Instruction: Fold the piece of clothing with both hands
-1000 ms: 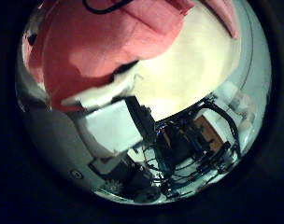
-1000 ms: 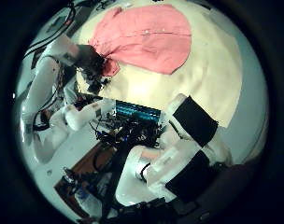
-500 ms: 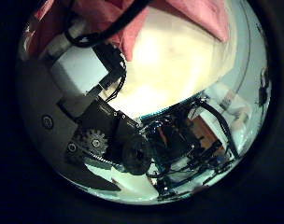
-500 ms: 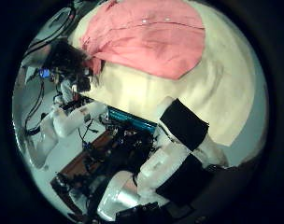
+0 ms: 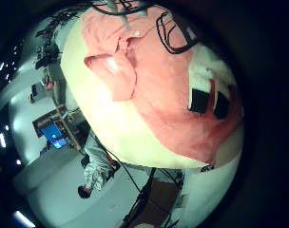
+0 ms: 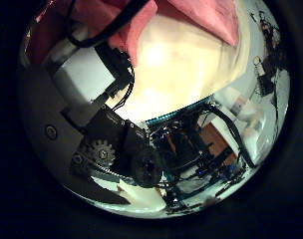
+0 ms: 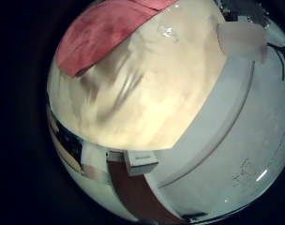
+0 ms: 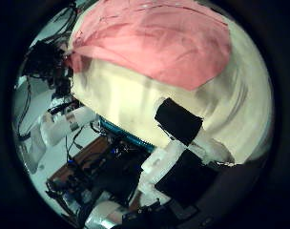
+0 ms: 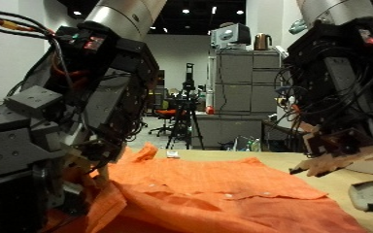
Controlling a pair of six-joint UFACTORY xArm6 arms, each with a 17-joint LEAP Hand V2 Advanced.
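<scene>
Now | orange shirt [image 9: 213, 189] spread on tabletop [image 9: 271, 155] | left robot hand [image 9: 57, 165] curled pinching shirt edge | right robot hand [image 9: 335, 146] fingers relaxed beside shirt | lift evenly, avoid bunching.

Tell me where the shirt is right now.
In the outside view the orange shirt lies spread on the table, between the two hands: the left hand at one edge, the right hand above the other.

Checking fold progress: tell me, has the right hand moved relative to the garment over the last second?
Yes. In the right thumb side palm view the orange garment on the cream tabletop fills more of the picture than before, so the right hand has come closer to it.
</scene>
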